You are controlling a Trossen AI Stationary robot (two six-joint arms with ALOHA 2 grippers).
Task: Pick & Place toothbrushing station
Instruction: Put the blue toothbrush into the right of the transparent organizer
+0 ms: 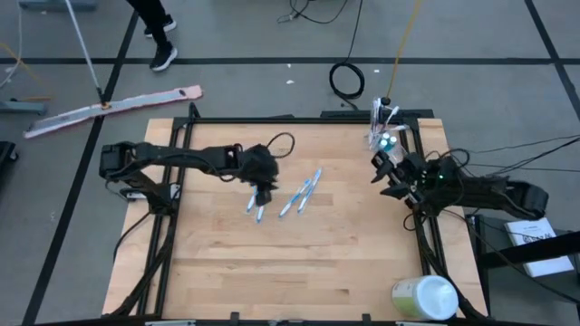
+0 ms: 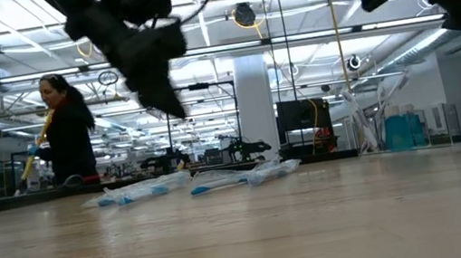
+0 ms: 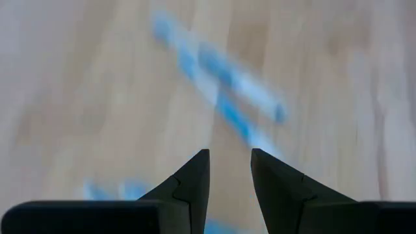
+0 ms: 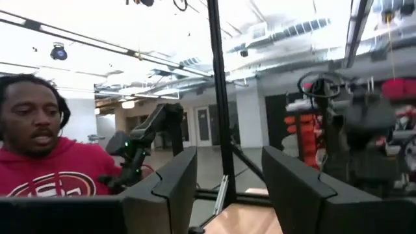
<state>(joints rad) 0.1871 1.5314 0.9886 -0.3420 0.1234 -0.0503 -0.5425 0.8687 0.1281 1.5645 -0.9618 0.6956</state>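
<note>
From above, the left gripper (image 1: pixel 262 194) hovers just over the nearest toothbrushes (image 1: pixel 300 194), scattered mid-surface, long axes running diagonally near-left to far-right. The right gripper (image 1: pixel 388 174) waits beside the cup (image 1: pixel 381 138). Level view: brushes lie flat. Left wrist: fingers (image 3: pixel 195 175) parted, empty. Right wrist: fingers (image 4: pixel 177 175) apart, holding nothing.

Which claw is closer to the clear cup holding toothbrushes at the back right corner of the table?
The right. The right claw hangs just in front of the clear cup, raised above the table. The left claw is far off near the table's middle, over the loose toothbrushes.
</note>
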